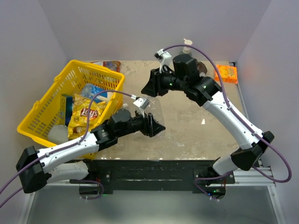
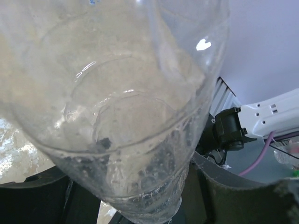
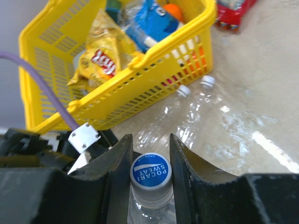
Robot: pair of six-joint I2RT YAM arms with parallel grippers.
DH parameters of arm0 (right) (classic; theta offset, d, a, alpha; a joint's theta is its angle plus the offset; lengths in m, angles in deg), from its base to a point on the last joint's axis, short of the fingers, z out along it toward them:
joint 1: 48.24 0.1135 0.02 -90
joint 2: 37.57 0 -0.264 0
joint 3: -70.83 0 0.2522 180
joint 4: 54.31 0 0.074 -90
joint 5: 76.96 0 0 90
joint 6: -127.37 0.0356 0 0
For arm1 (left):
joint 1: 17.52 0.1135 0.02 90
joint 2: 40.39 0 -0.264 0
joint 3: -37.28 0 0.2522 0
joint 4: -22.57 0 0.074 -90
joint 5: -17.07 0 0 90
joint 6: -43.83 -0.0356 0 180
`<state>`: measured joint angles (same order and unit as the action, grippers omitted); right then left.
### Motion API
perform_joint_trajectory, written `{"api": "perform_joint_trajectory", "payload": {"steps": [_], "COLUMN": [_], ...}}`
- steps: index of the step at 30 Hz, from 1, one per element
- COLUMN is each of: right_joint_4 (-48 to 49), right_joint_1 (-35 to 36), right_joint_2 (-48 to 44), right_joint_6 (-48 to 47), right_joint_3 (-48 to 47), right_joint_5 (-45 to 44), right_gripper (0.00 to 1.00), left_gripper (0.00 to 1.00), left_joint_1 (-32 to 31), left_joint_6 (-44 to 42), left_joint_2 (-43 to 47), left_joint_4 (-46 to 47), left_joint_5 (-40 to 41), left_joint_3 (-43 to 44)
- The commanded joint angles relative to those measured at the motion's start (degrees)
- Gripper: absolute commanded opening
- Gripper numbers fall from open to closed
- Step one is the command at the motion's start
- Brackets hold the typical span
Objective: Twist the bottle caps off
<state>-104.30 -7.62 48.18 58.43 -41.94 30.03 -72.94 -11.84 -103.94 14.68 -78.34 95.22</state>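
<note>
- The right gripper has its two fingers pressed on the sides of a blue cap. The jaws are clamped on it.
- The cap says "POCARI SWEAT" and "OPEN". It is on the neck of a clear bottle, and only a little of the neck shows under it.
- The left gripper holds the body of that bottle, near the middle of the table.
- In the left wrist view the bottle fills more than half of the picture and looks blurry. Dark fingers show only at the bottom corners, at 7 and 5 o'clock. The bottle sits tight between them.
- From above, the held bottle is see-through and very hard to spot. The right gripper hides its cap there.
- Two more clear bottles lie on the table just beside the basket. Their white caps are on and point at the basket. Their bodies nearly melt into the shiny table.
- A yellow basket sits at 9 o'clock on the table, with a Lay's chip bag and some blue packs inside. Its other things are too jumbled to name.
- An orange box is at 2 o'clock.
- A pump bottle at 12 o'clock peeks out from behind the right arm. Only its top shows.
</note>
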Motion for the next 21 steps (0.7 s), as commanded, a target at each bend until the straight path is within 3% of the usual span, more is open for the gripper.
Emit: {"api": "perform_joint_trajectory", "payload": {"steps": [1, 6, 12, 14, 19, 21], "right_joint_4": [6.06, 15.91, 23.13, 23.48, 24.71, 24.28], "right_joint_1": [-2.47, -6.60, -7.83, -8.10, -9.86, -10.82], "right_joint_2": [0.11, 0.11, -0.33, -0.68, -2.43, -3.22], "right_joint_6": [-1.55, 2.22, 4.43, 5.04, 8.38, 8.82], "right_joint_3": [1.09, 5.91, 7.16, 6.98, 6.80, 6.80], "right_joint_5": [17.86, 43.33, 52.00, 50.60, 44.02, 40.77], "right_gripper": [0.18, 0.17, 0.19, 0.26, 0.73, 0.79], "left_gripper": [0.38, 0.39, 0.39, 0.39, 0.39, 0.39], "left_joint_1": [2.50, 6.28, 7.52, 7.52, 7.43, 7.52], "left_joint_6": [-0.58, 3.38, 3.73, 3.56, 2.85, 2.41], "left_joint_2": [5.36, 10.63, 11.17, 10.99, 10.20, 10.02], "left_joint_4": [11.26, 19.62, 20.32, 19.89, 16.02, 14.96], "left_joint_5": [-9.43, -17.96, -23.42, -22.72, -18.41, -17.97], "left_joint_3": [-4.36, -10.78, -11.31, -11.23, -10.00, -9.73]}}
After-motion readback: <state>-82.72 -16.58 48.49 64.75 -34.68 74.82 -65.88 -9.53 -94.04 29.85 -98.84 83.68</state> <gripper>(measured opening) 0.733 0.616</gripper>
